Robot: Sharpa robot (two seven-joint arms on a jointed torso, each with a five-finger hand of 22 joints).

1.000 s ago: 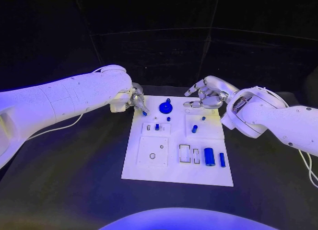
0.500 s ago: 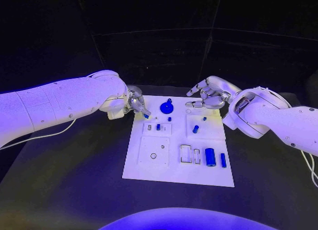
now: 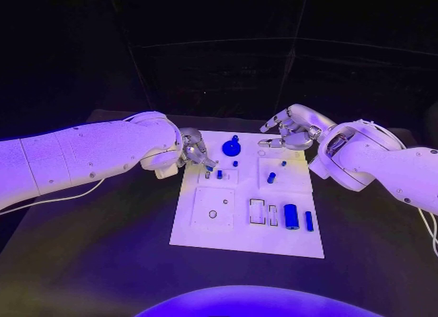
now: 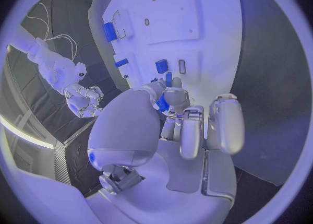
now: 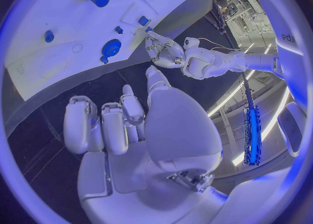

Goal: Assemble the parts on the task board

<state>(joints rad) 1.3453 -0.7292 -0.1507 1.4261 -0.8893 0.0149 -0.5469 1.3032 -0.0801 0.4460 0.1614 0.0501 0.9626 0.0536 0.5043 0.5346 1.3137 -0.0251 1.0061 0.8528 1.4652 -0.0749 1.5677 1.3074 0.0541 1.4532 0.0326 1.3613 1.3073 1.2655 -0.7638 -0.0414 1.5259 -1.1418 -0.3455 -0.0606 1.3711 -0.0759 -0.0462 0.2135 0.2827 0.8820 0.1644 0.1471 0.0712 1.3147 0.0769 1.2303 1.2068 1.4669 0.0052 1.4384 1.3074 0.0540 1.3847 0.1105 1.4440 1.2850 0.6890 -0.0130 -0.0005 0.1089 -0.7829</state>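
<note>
The white task board point(image 3: 247, 241) lies in the middle of the table. My left hand point(image 3: 193, 153) hovers over the board's far left part and pinches a small blue part point(image 3: 209, 168) between thumb and fingers; the left wrist view shows that part point(image 4: 163, 104) at the fingertips. Just beneath it a blue peg point(image 3: 218, 174) stands in a small plate. My right hand point(image 3: 293, 132) hangs over the board's far right corner with loosely bent fingers and nothing in it. A blue gear point(image 3: 232, 148) sits at the far edge between the hands.
On the board's near right lie a blue cylinder point(image 3: 290, 216) and a thin blue bar point(image 3: 308, 220), beside two white frames point(image 3: 257, 211). A square plate with a hole point(image 3: 212, 212) sits near left. A short blue piece point(image 3: 271, 177) lies mid right.
My left hand has carried the small blue part rightward and nearer, from the board's left edge to above the small plate. The right hand has barely moved.
</note>
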